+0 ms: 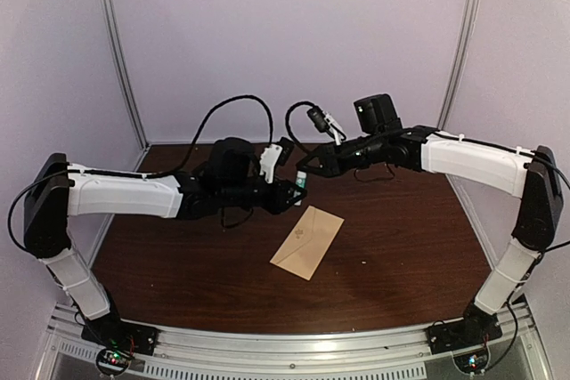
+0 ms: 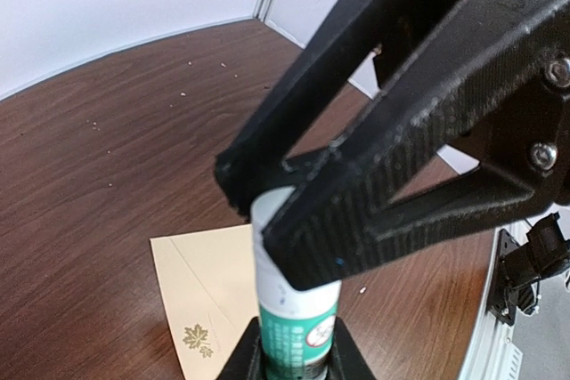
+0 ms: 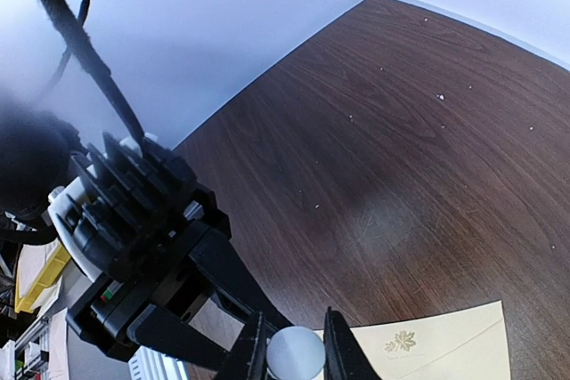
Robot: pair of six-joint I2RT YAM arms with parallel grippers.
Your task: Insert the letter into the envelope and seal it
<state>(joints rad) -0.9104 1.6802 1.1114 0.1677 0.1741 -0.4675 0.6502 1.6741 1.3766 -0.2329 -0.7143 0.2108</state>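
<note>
Recapping glue, after sealing.

- Glue stick (image 2: 298, 327): held in the air between both arms, above the table (image 1: 178, 264).
- Left gripper (image 1: 294, 191): jaws pinching the green-labelled tube.
- Right gripper (image 3: 295, 341): jaws pinching the pale cap (image 3: 297, 359).
- Envelope (image 1: 307, 242): flat on the table below the grippers, apart from both, leaf emblem up.
- Letter: not on view. It is probably inside the envelope, though the paper hides that.
- Next move: you open the right grip and leave the cap on the tube while the left grip holds firm, then carry the glue down to the table.
</note>
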